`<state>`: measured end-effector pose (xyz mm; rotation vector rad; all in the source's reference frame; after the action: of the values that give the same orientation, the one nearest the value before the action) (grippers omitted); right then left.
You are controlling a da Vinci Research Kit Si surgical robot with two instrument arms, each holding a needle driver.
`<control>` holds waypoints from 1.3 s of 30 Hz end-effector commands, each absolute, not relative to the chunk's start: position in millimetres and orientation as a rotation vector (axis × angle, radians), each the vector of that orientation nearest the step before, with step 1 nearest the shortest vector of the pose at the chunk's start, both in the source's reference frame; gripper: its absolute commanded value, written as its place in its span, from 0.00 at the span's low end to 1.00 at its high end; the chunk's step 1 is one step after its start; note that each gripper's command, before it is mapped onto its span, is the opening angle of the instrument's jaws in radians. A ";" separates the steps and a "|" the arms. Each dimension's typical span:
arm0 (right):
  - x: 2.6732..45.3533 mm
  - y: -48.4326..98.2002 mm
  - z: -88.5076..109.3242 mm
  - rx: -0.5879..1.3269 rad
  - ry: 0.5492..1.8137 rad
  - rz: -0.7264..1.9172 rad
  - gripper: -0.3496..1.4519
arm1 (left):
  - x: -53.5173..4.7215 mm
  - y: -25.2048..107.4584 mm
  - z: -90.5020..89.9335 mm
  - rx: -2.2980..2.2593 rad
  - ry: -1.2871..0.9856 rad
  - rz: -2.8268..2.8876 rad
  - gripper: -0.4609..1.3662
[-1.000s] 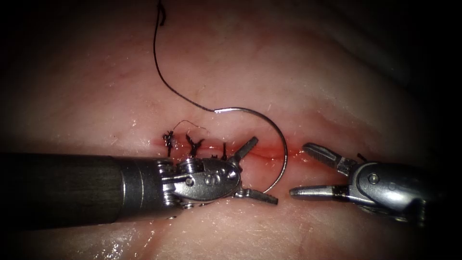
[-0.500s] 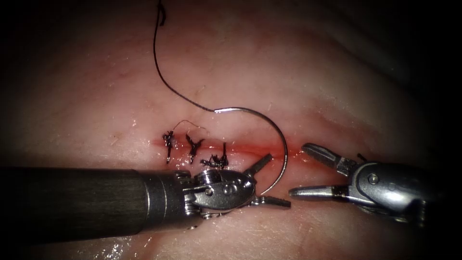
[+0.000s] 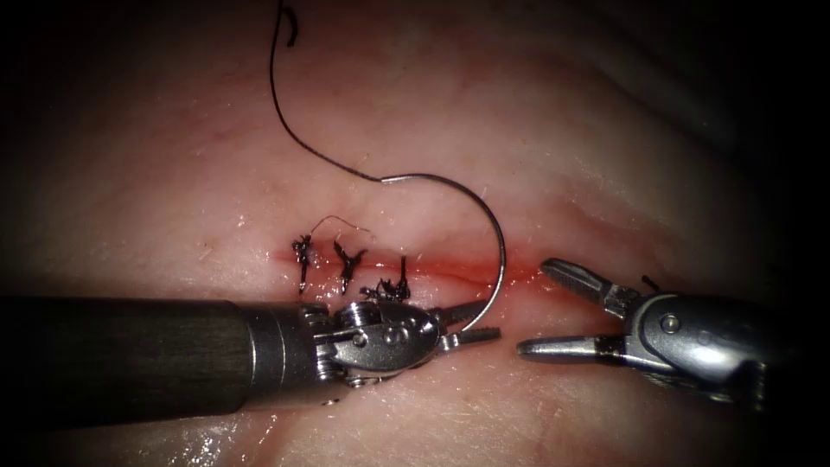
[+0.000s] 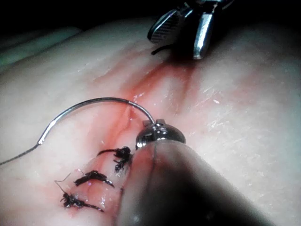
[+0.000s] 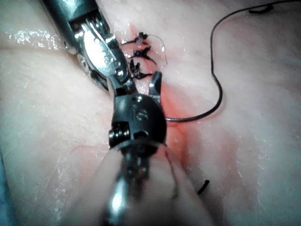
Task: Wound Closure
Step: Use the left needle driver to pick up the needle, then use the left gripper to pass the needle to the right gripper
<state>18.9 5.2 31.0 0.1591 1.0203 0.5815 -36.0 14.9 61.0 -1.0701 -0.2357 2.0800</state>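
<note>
The curved steel needle (image 3: 500, 259) is gripped near its pointed end by the left arm's silver needle driver (image 3: 471, 324), whose jaws are pressed together on it just below the red cut (image 3: 484, 270) in the pale pink tissue (image 3: 562, 130). Compared with a second ago, when those jaws were spread wide around the tip, they are now closed, and the needle is shifted slightly leftward. The needle's arc is seen standing over the cut, its blunt end joined to the thin black thread (image 3: 285, 121), which trails up and away over the tissue. Whether the point is lodged in the tissue cannot be told. The right arm's needle driver (image 3: 540, 307) is held spread and empty just right of the needle. Three dark knotted stitches (image 3: 346, 264) lie left along the cut. The step in hand is judged to be needle retrieval.
</note>
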 end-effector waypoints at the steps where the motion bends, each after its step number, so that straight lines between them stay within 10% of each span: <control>1: 18.8 5.2 31.0 0.165 1.021 0.585 0.83 | -35.9 14.8 60.7 -1.077 -0.233 2.093 0.06; 8: 18.7 5.1 31.0 0.220 1.010 0.697 0.60 | -36.0 14.3 58.5 -1.095 -0.134 2.198 0.06; 12: 18.9 4.5 30.5 0.168 0.932 0.766 0.30 | -36.0 14.1 56.5 -1.059 -0.059 2.276 0.06; 24: 19.3 5.8 28.5 0.064 0.690 1.071 0.93 | -35.8 13.4 54.0 -0.719 0.268 2.571 0.06; 39: 20.0 8.7 30.3 -0.042 0.524 1.202 0.91 | -36.5 13.0 51.7 -0.481 0.523 2.749 0.06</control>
<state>20.2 9.1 30.3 -0.0525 0.5081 1.2101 -36.4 12.9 51.6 -0.4620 0.5561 2.7574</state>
